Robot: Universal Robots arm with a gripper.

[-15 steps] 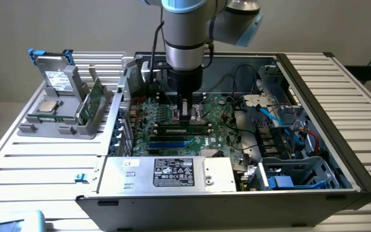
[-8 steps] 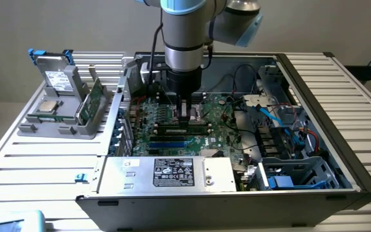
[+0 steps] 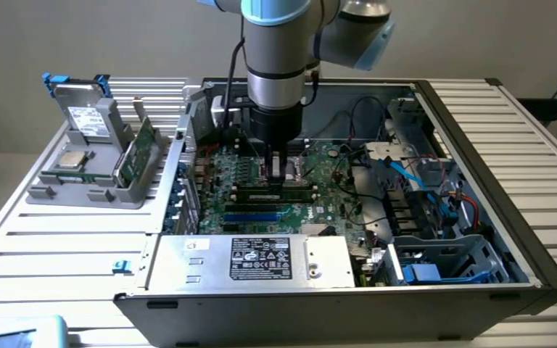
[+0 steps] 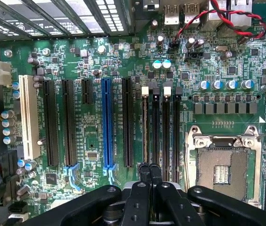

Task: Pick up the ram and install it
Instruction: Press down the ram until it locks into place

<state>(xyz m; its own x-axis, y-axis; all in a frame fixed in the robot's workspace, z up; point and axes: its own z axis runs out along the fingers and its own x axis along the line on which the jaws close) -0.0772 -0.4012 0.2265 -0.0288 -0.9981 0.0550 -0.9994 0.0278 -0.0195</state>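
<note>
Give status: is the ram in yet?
Done: the ram looks slotted, standing edge-on in a motherboard memory slot. In hand: the gripper is shut and sits low over the ram's middle, gripping nothing. Left: full seating can't be confirmed from here, and the arm is not yet out of the case.

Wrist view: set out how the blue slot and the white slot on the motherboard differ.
Colour: the blue slot is bright blue, the white slot cream-white. Neighbours: the blue slot sits between black slots, while the white slot lies by the board's edge beside a row of capacitors. End: the blue slot ends in a blue latch; the white slot shows none. Both are long, empty, parallel, and on the green motherboard.
</note>
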